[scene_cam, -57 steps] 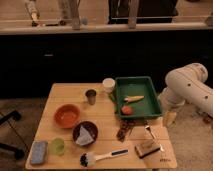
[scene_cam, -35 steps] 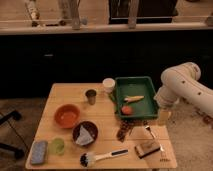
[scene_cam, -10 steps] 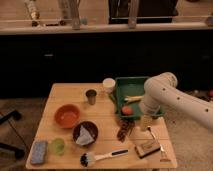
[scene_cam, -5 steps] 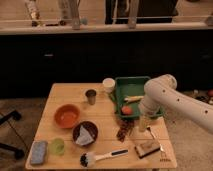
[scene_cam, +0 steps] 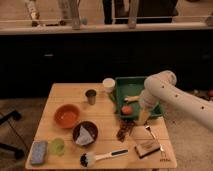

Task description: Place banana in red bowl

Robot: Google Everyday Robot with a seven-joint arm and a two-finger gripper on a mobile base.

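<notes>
The banana [scene_cam: 132,98], pale yellow and slender, lies in the green tray [scene_cam: 121,83] beside a small round orange-red fruit [scene_cam: 127,110]. The red bowl [scene_cam: 66,115] sits on the left half of the wooden table and holds nothing. My white arm [scene_cam: 167,92] reaches in from the right over the tray. My gripper [scene_cam: 144,117] points down at the tray's front right edge, just right of the banana and the fruit. It is open and holds nothing.
A maroon bowl [scene_cam: 85,133] with something white in it stands in front of the red bowl. A metal cup [scene_cam: 91,96] and a white cup [scene_cam: 108,85] stand left of the tray. A blue sponge [scene_cam: 38,151], a dish brush [scene_cam: 102,157] and a wooden block [scene_cam: 147,148] lie along the front.
My arm has swung left from beside the table to over the tray. In the last second the gripper has dipped toward the tray's front edge. Nothing on the table has moved.
</notes>
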